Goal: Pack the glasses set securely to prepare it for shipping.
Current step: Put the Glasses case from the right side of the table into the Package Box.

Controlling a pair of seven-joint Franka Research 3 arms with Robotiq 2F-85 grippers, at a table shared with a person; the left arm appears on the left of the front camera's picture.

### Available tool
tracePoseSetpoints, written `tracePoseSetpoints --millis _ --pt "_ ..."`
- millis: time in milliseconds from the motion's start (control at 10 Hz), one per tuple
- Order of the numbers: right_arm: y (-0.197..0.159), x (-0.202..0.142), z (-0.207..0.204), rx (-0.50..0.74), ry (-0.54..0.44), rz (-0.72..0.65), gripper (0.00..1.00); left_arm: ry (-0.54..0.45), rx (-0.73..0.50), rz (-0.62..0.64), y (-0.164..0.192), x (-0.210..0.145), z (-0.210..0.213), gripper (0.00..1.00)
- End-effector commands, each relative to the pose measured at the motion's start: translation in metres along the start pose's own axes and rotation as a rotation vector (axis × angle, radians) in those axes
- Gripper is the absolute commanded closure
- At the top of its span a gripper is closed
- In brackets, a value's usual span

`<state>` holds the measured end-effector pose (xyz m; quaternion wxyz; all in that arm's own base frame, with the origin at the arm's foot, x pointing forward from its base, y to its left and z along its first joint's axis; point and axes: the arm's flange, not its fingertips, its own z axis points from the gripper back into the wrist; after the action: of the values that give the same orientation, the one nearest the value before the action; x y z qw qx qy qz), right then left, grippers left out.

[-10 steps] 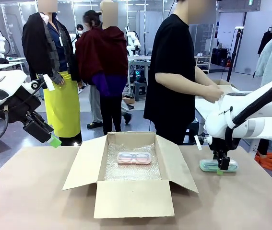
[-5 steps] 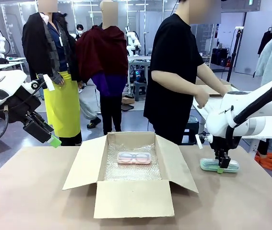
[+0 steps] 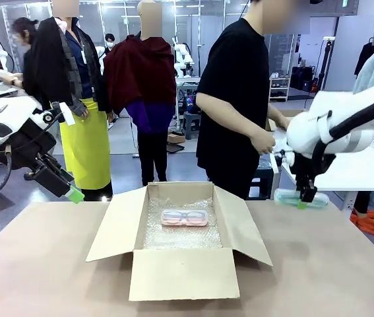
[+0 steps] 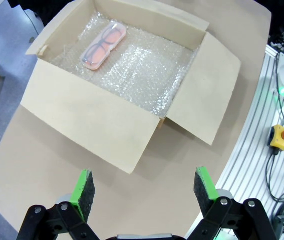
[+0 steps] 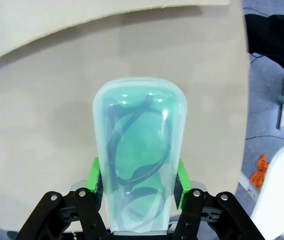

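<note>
Nearest the camera, the brown worktop (image 3: 41,264) carried an open cardboard box (image 3: 183,274), its four flaps spread outward. Bubble wrap (image 3: 180,234) lined the floor of the box. On that lining, toward the 12 o'clock end, the pale pink case (image 3: 184,217) lay flat and crosswise, with dark spectacle frames showing through its lid.

At about 10 o'clock from the box, the left hand (image 4: 144,185) hung above the worktop, off its left edge in the front view. Its jaws stood wide apart and held nothing.

At about 2 o'clock from the box, the right hand (image 3: 305,197) was clamped on the mint green case (image 5: 139,150). Its pads (image 5: 97,175) pressed against the two long sides around the middle. The case was held level and clear of the worktop, over its far right part, with glasses visible inside.

Beyond the worktop, at roughly 1 o'clock, a person (image 3: 236,99) in a black shirt stood side-on.
</note>
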<state>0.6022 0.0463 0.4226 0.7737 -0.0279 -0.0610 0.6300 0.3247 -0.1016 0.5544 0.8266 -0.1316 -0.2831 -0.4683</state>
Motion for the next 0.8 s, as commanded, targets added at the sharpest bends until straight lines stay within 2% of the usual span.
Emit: tracePoseSetpoints --millis 0,300,700 --pt "0.006 0.017 0.029 0.031 0.026 -0.013 0.61 -0.008 -0.013 -0.013 0.001 -0.002 0.001 0.00" --pt "0.018 0.058 0.059 0.075 0.044 -0.019 0.61 -0.008 -0.013 -0.013 0.001 -0.002 0.001 0.00" --pt "0.054 0.196 0.079 0.075 0.071 -0.020 0.61 -0.008 -0.013 -0.013 0.001 -0.002 0.001 0.00"
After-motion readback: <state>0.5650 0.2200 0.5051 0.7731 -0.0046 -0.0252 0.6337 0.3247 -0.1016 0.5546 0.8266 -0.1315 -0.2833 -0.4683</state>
